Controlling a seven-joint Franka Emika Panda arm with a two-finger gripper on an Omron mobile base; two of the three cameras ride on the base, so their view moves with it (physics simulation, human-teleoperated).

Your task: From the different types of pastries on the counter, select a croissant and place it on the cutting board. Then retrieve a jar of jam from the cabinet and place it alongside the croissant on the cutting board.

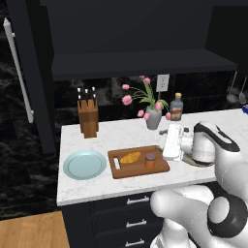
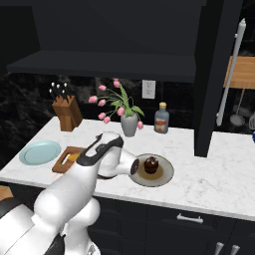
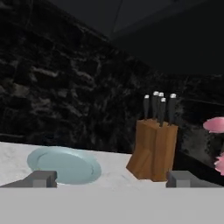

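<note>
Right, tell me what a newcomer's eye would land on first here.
The brown cutting board at the counter's front edge, with the golden croissant and the jam jar side by side on it. Left of it lies a light-blue plate; behind stand pink tulips in a vase and a knife block.

Light-blue plate (image 3: 65,165), wooden knife block (image 3: 154,149), pink petals (image 3: 215,125), perhaps tulips

blue plate (image 1: 85,164) | knife block (image 1: 88,116) | tulip vase (image 1: 153,118) (pink blooms) | bottle (image 1: 177,107)
</note>
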